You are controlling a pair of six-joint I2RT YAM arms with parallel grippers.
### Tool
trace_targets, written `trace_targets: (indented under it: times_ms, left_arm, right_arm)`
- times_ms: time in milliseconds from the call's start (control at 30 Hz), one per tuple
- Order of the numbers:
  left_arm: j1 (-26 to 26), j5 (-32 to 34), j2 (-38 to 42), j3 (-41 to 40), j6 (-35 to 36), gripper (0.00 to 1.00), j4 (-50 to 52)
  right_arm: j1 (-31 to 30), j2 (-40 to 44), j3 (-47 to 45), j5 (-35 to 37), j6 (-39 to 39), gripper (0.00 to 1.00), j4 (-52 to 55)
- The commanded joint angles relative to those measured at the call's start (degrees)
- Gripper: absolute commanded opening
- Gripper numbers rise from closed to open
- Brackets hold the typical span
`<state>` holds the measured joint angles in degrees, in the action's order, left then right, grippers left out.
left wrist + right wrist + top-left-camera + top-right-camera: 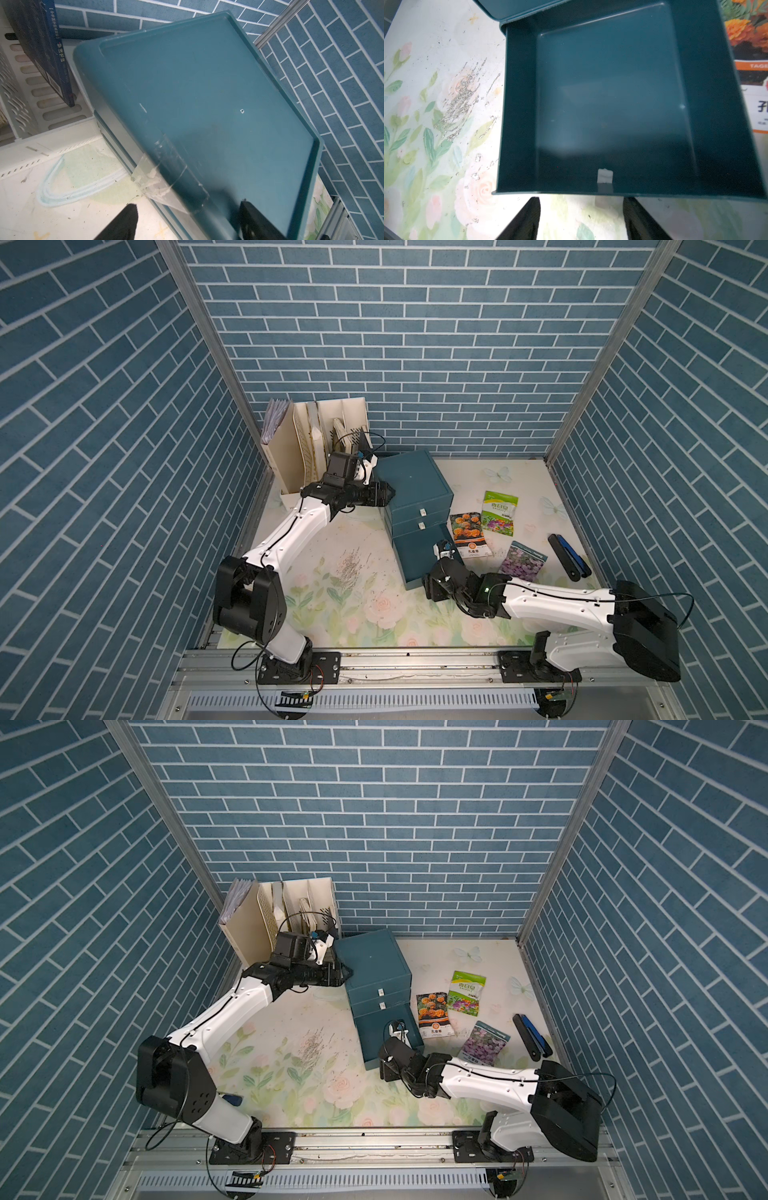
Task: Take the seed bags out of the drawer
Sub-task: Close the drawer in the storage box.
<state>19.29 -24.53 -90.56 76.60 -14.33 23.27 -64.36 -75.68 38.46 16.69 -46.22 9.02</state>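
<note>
- The drawer (612, 93) is pulled out and has nothing in it.
- All three bags lie flat on the table (332, 593), between the cabinet (411, 481) and the right edge: the green-white seed bag (498, 512), the orange seed bag (468, 533) and the purple seed bag (523, 562).
- The right claw (581, 200) is wide and holds nothing. It sits just in front of the white pull tab (605, 175).
- The left claw (188, 204) is at the cabinet's top edge with its fingers apart. The view is too close, so I cannot tell if it squeezes.
- The job looks done. Pull the right claw straight back, so it does not bump the drawer or the orange seed bag just beside it.
</note>
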Motion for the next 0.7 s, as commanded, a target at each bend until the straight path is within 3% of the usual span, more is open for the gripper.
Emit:
trace_targets:
  times_ms: [0, 667]
  left_arm:
    - [-0.95, 4.14, -3.06, -2.08, 2.65, 0.81, 10.91]
    - [-0.95, 4.50, -2.24, -2.79, 2.86, 0.81, 11.19]
  right_arm:
    - [0.74, -0.94, -0.10, 2.11, 2.72, 0.67, -2.43]
    - [6.09, -5.32, 1.38, -0.38, 12.12, 0.60, -9.33]
